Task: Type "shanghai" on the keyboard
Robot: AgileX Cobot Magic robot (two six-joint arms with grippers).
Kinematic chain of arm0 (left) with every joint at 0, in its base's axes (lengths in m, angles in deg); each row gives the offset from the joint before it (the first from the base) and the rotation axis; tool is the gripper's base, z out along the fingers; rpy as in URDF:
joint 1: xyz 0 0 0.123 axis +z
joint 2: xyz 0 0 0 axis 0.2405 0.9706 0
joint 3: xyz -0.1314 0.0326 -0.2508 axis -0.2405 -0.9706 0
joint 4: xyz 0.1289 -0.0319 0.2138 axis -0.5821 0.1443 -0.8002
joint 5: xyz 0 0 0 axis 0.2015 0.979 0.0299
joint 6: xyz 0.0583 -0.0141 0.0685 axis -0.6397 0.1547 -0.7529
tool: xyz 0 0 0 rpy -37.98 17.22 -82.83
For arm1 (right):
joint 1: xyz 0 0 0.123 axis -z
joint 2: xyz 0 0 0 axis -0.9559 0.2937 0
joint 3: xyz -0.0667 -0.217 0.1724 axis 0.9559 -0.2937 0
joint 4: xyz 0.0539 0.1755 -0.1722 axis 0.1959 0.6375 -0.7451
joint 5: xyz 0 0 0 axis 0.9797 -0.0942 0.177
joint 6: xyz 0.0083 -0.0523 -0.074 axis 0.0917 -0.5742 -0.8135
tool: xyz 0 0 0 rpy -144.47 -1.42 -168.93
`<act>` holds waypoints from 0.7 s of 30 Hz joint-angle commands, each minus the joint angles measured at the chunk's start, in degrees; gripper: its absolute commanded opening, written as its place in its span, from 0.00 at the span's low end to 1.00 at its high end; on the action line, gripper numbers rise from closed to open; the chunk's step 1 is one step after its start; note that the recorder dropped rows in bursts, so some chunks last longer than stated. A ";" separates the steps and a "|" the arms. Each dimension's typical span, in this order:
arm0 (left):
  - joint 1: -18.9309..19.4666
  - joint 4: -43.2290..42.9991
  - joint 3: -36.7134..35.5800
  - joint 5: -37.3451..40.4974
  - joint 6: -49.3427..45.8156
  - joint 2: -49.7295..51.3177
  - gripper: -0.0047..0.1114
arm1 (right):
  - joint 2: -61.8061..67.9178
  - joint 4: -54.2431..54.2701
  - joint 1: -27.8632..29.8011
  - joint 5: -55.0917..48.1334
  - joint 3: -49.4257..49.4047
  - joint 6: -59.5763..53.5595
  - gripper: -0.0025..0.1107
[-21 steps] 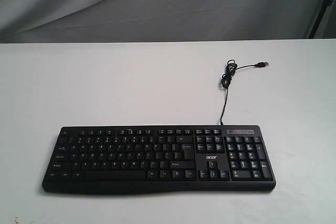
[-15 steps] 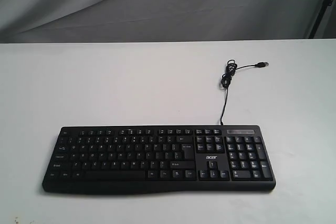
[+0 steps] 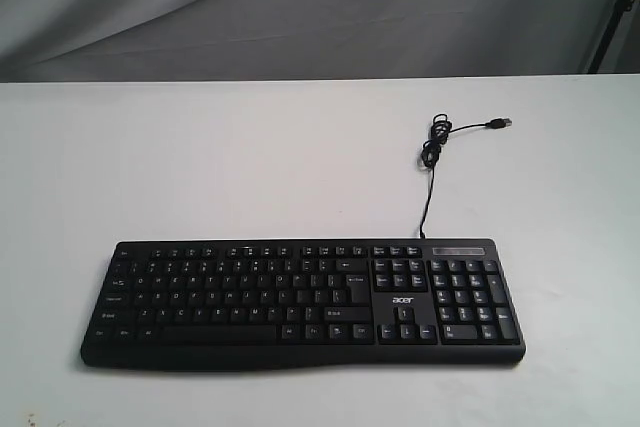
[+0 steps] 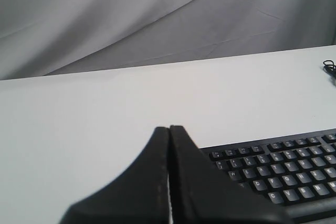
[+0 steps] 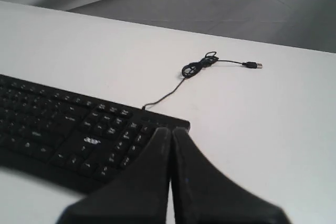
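Observation:
The black keyboard [image 3: 300,302] lies flat near the table's front edge, number pad on its right end and its thin cable [image 3: 430,172] running back to a loose USB plug [image 3: 498,124]. No arm shows in the exterior view. In the left wrist view my left gripper [image 4: 169,128] is shut and empty, held off the keyboard's [image 4: 278,169] letter-key end. In the right wrist view my right gripper [image 5: 171,129] is shut and empty, its tips in line with the number-pad corner of the keyboard [image 5: 68,129].
The white table [image 3: 250,167] stretches behind the keyboard to a grey cloth backdrop [image 3: 300,7]. A coiled knot of cable [image 3: 435,137] lies at the back right. A dark stand leg [image 3: 615,7] shows at the far right edge.

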 commanded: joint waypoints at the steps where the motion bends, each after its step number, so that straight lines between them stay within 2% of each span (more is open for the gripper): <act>1: -0.23 -0.04 -0.25 -0.27 0.16 -0.20 0.04 | 1.82 1.19 0.14 0.18 8.48 0.15 0.02; 8: -0.23 -0.04 -0.25 -0.27 0.16 -0.20 0.04 | 18.73 1.19 0.14 0.41 18.84 0.15 0.02; 13: -0.23 -0.04 -0.25 -0.27 0.16 -0.20 0.04 | 29.03 1.05 -0.65 4.46 20.94 0.15 0.02; 16: -0.23 -0.04 -0.25 -0.27 0.16 -0.20 0.04 | 33.24 1.05 -5.11 10.33 20.94 2.30 0.02; 21: -0.23 -0.04 -0.25 -0.27 0.16 -0.20 0.04 | 39.78 1.05 -18.06 17.00 20.94 6.13 0.02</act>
